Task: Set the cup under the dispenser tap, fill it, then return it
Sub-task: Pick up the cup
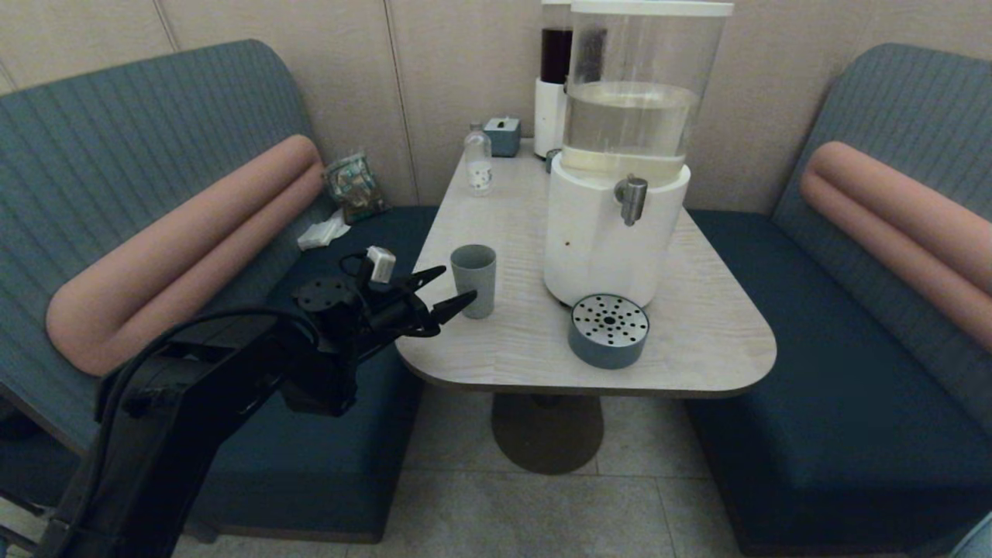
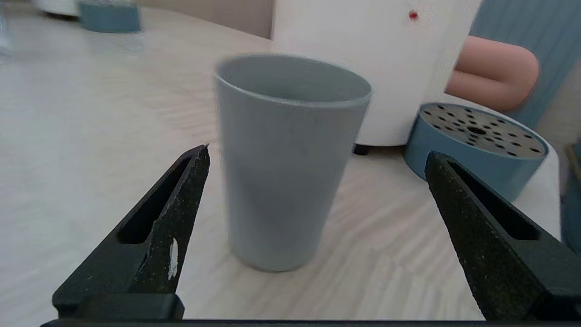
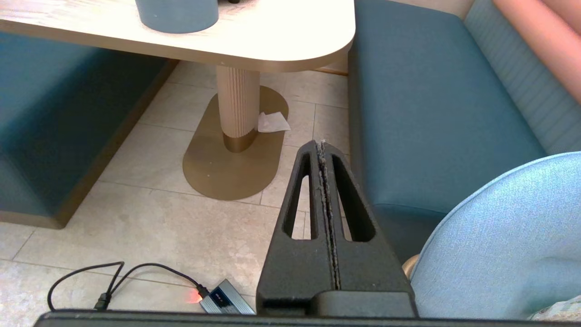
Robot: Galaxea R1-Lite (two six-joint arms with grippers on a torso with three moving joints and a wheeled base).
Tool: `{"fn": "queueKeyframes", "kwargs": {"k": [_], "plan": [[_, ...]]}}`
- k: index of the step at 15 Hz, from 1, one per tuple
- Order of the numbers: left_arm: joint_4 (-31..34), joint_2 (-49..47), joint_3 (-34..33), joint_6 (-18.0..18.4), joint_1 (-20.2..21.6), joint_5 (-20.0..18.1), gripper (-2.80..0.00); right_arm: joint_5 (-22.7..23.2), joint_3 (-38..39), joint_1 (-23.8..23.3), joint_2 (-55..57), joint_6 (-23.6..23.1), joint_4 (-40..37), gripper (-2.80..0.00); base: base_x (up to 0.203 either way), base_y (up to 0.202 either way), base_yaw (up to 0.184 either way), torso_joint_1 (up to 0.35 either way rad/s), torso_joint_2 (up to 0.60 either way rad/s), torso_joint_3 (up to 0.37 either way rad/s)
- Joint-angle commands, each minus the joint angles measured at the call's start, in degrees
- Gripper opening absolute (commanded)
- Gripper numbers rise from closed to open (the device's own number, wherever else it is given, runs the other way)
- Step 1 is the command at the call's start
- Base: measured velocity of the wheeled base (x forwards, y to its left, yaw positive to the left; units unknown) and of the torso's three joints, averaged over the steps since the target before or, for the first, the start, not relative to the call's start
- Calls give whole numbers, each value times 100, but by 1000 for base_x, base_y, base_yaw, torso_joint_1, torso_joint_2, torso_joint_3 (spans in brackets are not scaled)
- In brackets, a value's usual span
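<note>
The cup [image 1: 473, 279] stands upright on the table [image 1: 697, 325], near the table's left edge and to the left of the big dispenser [image 1: 612, 232]. It is not under the dispenser tap [image 1: 633, 198]; the tap sticks out from the white base, higher and more to the right. Below the tap, at the front of the base, sits the round drip tray [image 1: 609, 330] with its steel top full of holes.

The left gripper [image 1: 451, 288] is at the table's left edge, pointing at the cup, with its fingers spread wide. In the left wrist view the cup [image 2: 286, 159] stands just ahead of the left gripper [image 2: 317, 152], and the two fingertips [image 2: 199, 159] are on either side of it and apart from its wall. The gripper holds nothing. From the head view one tip seems very close to the cup, but I cannot tell if it touches.

The right gripper [image 3: 322, 144] hangs low beside the table, over the floor [image 3: 159, 218], with its fingers pressed together and nothing between them. A blue bench [image 3: 431, 113] is next to it.

At the back of the table are a small clear bottle [image 1: 478, 160], a small box [image 1: 503, 136] and a slimmer dispenser with dark liquid [image 1: 554, 77].
</note>
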State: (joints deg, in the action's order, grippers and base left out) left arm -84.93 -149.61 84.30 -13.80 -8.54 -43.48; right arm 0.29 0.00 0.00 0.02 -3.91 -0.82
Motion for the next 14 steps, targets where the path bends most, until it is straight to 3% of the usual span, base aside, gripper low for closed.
{"fn": "queueKeyframes", "kwargs": {"k": [1,8,14], "plan": [[28,-119,179,-8,-37,-20,0,6,0,0,-2,-13,-6,-280,0,0,0,0,0,0],[531,-417,999,-17,-121,-20,0,6,0,0,-2,-39,3,-280,0,0,0,0,0,0],[685,-567,1246,-17,-121,-19,0,6,0,0,-2,-39,3,-280,0,0,0,0,0,0]]}}
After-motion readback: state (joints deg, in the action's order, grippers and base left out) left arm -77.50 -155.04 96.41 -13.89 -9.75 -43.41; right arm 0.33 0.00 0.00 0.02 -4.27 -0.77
